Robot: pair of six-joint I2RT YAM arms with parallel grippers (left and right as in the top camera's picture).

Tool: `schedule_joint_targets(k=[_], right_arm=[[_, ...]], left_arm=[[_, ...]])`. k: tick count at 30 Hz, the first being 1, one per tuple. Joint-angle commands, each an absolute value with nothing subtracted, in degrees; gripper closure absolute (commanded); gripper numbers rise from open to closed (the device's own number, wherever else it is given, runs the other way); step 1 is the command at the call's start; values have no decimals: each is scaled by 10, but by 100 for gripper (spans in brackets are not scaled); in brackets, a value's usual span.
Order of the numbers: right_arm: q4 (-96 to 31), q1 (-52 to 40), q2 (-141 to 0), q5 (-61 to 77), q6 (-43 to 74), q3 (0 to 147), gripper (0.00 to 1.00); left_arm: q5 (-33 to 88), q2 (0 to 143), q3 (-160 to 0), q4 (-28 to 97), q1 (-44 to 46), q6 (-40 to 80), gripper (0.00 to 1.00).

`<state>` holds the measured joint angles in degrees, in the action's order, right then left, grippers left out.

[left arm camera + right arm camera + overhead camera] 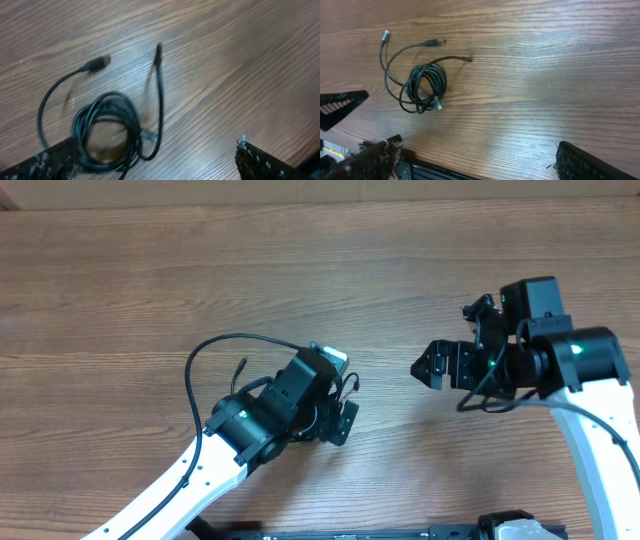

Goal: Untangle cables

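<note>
Several thin black cables [425,87] lie in one tangled bundle on the wooden table [300,260]. In the right wrist view the bundle sits toward 10 o'clock of the picture. It is a tight coil of a few turns with loose ends running out of it. A silver-tipped plug [385,35] lies at 11 o'clock of the coil, a dark plug [435,42] at 12 o'clock, and a third end [466,59] reaches toward 2 o'clock.

Seen from overhead, the left gripper [343,392] hangs a little toward 7 o'clock of the table's middle, right over the bundle, so most of the cables are hidden beneath it. Its wrist view looks down on the coil at 7 o'clock of the picture, with two ends stretching away toward 12 and 1 o'clock. Its fingers [265,160] stand wide apart at the bottom corners and hold nothing. One finger's edge overlaps the coil in the blurred picture, and I cannot tell whether it touches.

The right gripper [425,367] is at 3 o'clock of the left one, apart from it, with its tip pointing toward 9 o'clock. Its own fingers [587,160] also stand far apart and are empty, well away from the bundle.
</note>
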<state>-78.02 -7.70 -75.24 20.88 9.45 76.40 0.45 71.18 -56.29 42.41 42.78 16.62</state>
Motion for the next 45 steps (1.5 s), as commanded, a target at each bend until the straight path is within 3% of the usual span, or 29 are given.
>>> schedule_joint_targets(k=[1,16,29,45], right_arm=[[-778,-79,-766,206,101,771,0],[-771,-79,-778,206,107,771,0],[-770,-79,-778,205,107,771,0],[-762,-79,-780,204,98,771,0]], left_arm=[[-55,725,-564,429,432,152,0],[-146,869,-564,455,429,250,3],[-180,873,-564,509,355,329,1],[-234,874,-564,633,342,420,2]])
